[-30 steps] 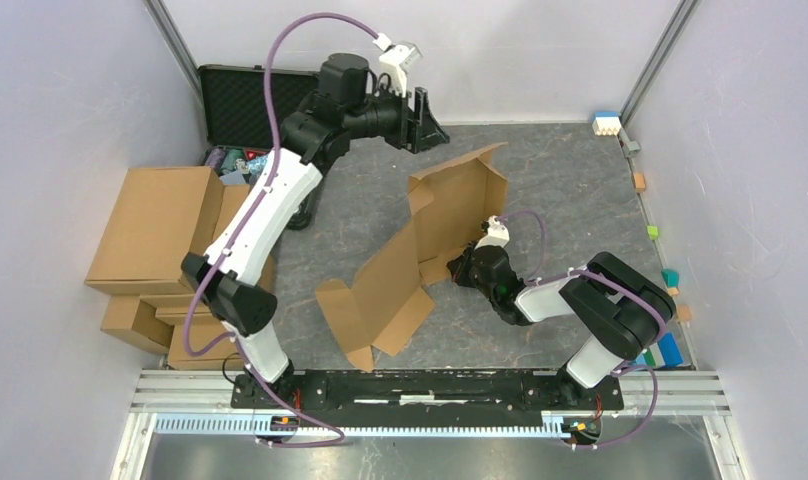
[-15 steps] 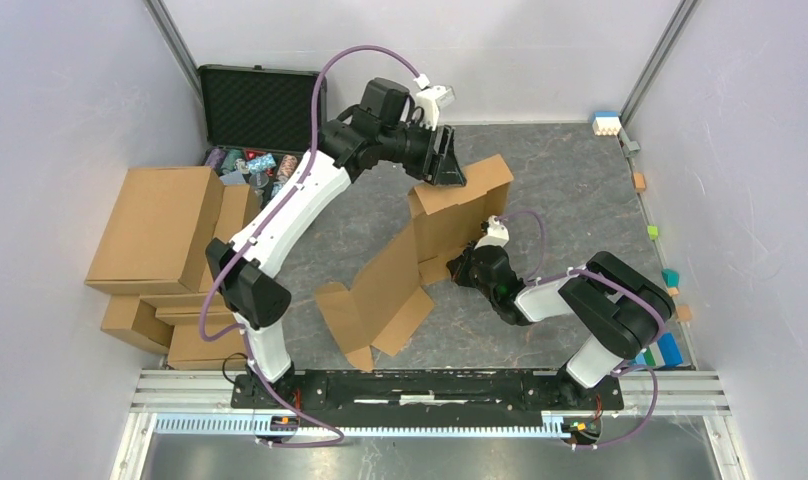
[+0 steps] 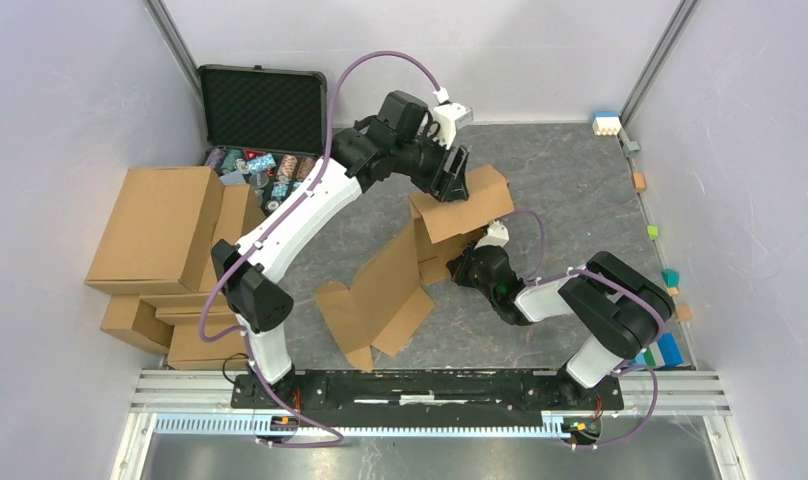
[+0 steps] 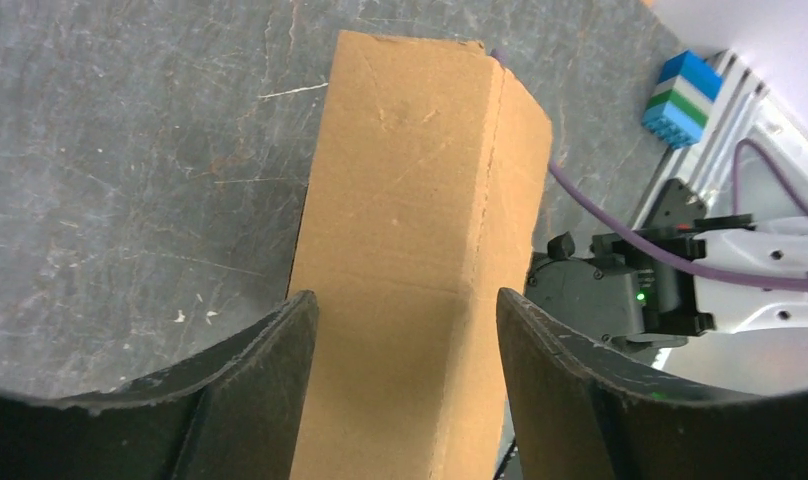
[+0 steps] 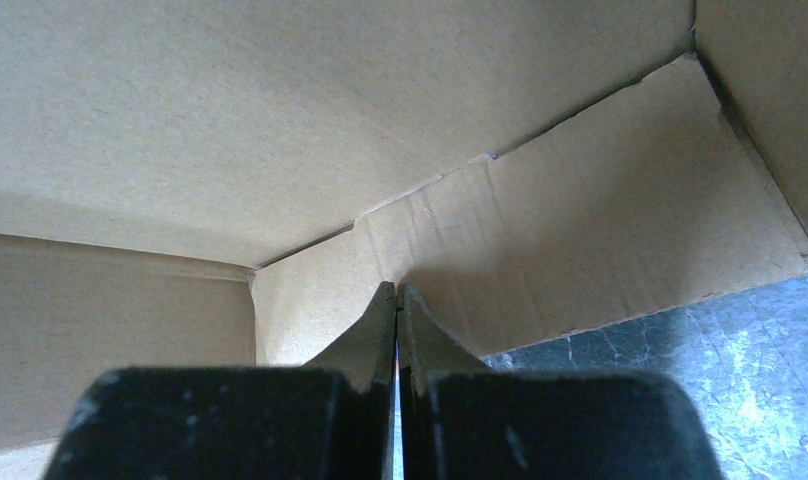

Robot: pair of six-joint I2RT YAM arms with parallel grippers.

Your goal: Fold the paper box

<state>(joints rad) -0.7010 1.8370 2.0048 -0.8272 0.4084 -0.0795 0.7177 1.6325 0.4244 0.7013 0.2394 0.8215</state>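
The paper box (image 3: 390,275) is a brown die-cut cardboard sheet, partly folded, in the middle of the table. Its rear flap (image 3: 470,205) leans forward over the raised back wall. My left gripper (image 3: 458,178) is open and sits on top of that flap. In the left wrist view the flap (image 4: 410,200) runs between the spread fingers (image 4: 270,380). My right gripper (image 5: 395,292) is shut and empty, its tips on the low cardboard flap at the foot of the back wall. In the top view its wrist (image 3: 492,275) shows beside the box, and the fingers show in front of the rear flap's edge.
A pile of ready-made brown cartons (image 3: 150,230) stands at the left. An open black foam-lined case (image 3: 265,100) with small items is at the back left. Coloured blocks (image 3: 607,122) lie along the right edge, with more of them (image 3: 665,350) nearer the front.
My left arm has swung right and down from the back onto the box's rear flap. The flap has tipped forward from upright. The right arm has not moved.
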